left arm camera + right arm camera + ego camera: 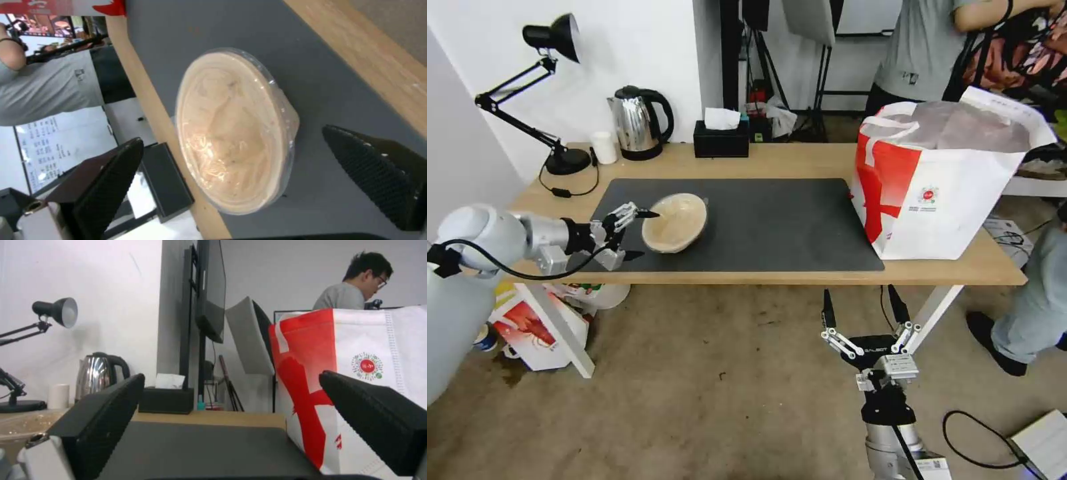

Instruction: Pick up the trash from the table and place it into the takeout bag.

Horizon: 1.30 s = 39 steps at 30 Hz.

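My left gripper (642, 233) is wide open, holding nothing, its fingers either side of the tan bowl's (676, 222) near edge on the grey mat (774, 227). Right gripper (864, 310) hangs open below the table (800, 161) edge. Risk as I judge it: the clear film cover looks slick; closing could crush or skid the bowl. Takeout bag (940, 200) stands well apart at the right end. Lamp (547, 40), kettle (637, 123) and tissue box (721, 138) line the back edge by a white wall.

On the bench (774, 163) a mat (774, 227) covers the middle. The paper bowl (676, 222) sits on the mat's left part, with the left end effector (635, 235) just beside it on its left. The takeout bag (947, 180) stands at the bench's right end. Along the back edge stand a desk lamp (540, 93), small cup (604, 147), kettle (637, 123) and tissue box (721, 137), left to right. The right end effector (864, 308) hangs before the bench's front edge.
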{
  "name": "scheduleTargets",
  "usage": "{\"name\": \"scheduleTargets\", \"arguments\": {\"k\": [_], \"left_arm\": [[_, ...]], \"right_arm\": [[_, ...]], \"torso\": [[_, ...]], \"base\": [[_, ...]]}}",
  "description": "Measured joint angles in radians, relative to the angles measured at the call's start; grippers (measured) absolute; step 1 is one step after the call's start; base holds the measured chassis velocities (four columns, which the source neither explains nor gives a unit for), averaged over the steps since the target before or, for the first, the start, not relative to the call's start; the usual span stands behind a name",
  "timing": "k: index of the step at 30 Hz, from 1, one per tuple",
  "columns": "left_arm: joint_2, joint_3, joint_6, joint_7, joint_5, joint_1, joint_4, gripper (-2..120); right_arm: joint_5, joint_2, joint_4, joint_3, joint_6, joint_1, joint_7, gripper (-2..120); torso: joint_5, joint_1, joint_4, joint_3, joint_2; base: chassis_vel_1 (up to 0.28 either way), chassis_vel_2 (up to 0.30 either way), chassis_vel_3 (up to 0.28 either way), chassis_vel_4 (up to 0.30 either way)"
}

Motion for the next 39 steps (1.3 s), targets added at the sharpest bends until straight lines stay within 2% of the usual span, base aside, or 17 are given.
{"name": "scheduleTargets", "arguments": {"k": [9, 16, 23, 24, 27, 30, 32, 34, 36, 39], "left_arm": [[-0.022, 0.025, 0.0, 0.007, 0.025, -0.01, 0.026, 100], [-0.047, 0.061, 0.002, 0.034, 0.054, -0.054, 0.075, 99], [-0.066, 0.09, 0.018, 0.08, 0.056, -0.091, 0.096, 73], [-0.066, 0.09, 0.018, 0.08, 0.056, -0.091, 0.096, 73], [-0.076, 0.101, 0.02, 0.098, 0.058, -0.107, 0.107, 57], [-0.082, 0.106, 0.023, 0.104, 0.06, -0.114, 0.109, 51], [-0.087, 0.11, 0.026, 0.111, 0.06, -0.121, 0.11, 37], [-0.087, 0.111, 0.026, 0.112, 0.06, -0.122, 0.111, 36], [-0.088, 0.114, 0.03, 0.12, 0.06, -0.127, 0.112, 25], [-0.087, 0.114, 0.034, 0.124, 0.06, -0.128, 0.112, 18]], "right_arm": [[0.0, 0.0, 0.0, 0.0, 0.0, 0.0, 0.0, 100], [0.0, 0.0, 0.0, 0.0, 0.0, 0.0, 0.0, 100], [0.0, 0.0, 0.0, 0.0, 0.0, 0.0, 0.0, 100], [0.0, 0.0, 0.0, 0.0, 0.0, 0.0, 0.0, 100], [0.0, 0.0, 0.0, 0.0, 0.0, 0.0, 0.0, 100], [0.0, 0.0, 0.0, 0.0, 0.0, 0.0, 0.0, 100], [0.0, 0.0, 0.0, 0.0, 0.0, 0.0, 0.0, 100], [0.0, 0.0, 0.0, 0.0, 0.0, 0.0, 0.0, 100], [0.0, 0.0, 0.0, 0.0, 0.0, 0.0, 0.0, 100], [0.0, 0.0, 0.0, 0.0, 0.0, 0.0, 0.0, 100]], "torso": [[0.0, 0.0, 0.0, 0.0, 0.0], [-0.0001, 0.0, 0.0, 0.0, 0.0], [0.0001, 0.0, 0.0, 0.0, 0.0], [0.0001, 0.0, 0.0, 0.0, 0.0], [0.0001, 0.0, 0.0001, 0.0, 0.0], [0.0, 0.0, 0.0, 0.0, 0.0], [0.0001, 0.0, 0.0, 0.0, 0.0], [0.0, 0.0, 0.0, 0.0, 0.0], [0.0001, 0.0, 0.0, 0.0, 0.0], [0.0, 0.0, 0.0, 0.0, 0.0]], "base": [[0.0, 0.0, 0.0, 0.0], [0.0, 0.0, 0.0, 0.0], [0.0, 0.0, 0.0, 0.0], [0.0, 0.0, 0.0, 0.0], [0.0, 0.0, 0.0, 0.0], [0.0, 0.0, 0.0, 0.0], [0.0, 0.0, 0.0, 0.0], [0.0, 0.0, 0.0, 0.0], [0.0, 0.0, 0.0, 0.0], [0.0, 0.0, 0.0, 0.0]]}}
